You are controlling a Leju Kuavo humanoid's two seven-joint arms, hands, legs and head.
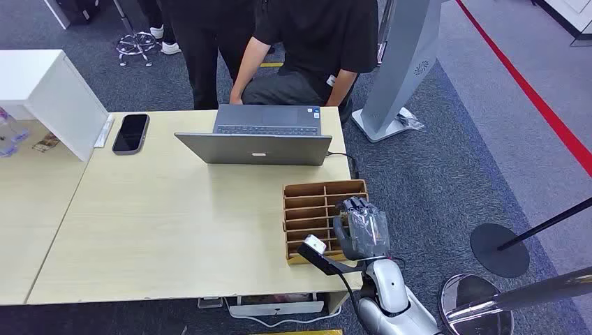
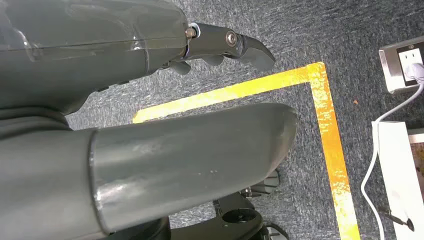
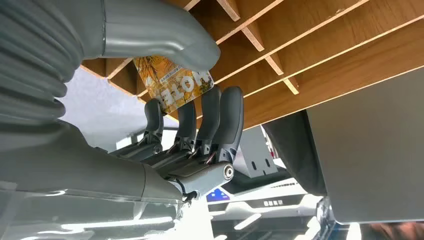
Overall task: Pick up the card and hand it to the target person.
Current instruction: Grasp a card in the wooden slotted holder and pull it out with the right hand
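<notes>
Right hand (image 3: 190, 107) fills my near view: thumb on one face of the card (image 3: 172, 82), fingers (image 3: 220, 117) curled against the other. I read that as a pinch, the card held between them, right at the mouth of the wooden organizer (image 3: 320, 55). I cannot tell whether the card's far edge sits inside a slot or has cleared it.

Going by size from the head view: the table (image 1: 160, 223) spans most of the frame. A person (image 1: 314, 42) in black sits at its far edge, behind the laptop (image 1: 255, 139). The organizer (image 1: 314, 209) sits at the table's near right corner, and my right hand (image 1: 359, 227) hovers over its right side. A phone (image 1: 130, 132) lies far left, near a white box (image 1: 49, 98).

Left hand (image 2: 165, 145) hangs low over carpet and yellow floor tape (image 2: 325, 125); its fingers look loosely apart and hold nothing that I can see.

The relation that matters: the person lies straight ahead of the right hand, beyond the laptop, so the card must travel up and forward. Its long side runs roughly along the slot. The right arm is nearer by far; the laptop lid stands between hand and person.
</notes>
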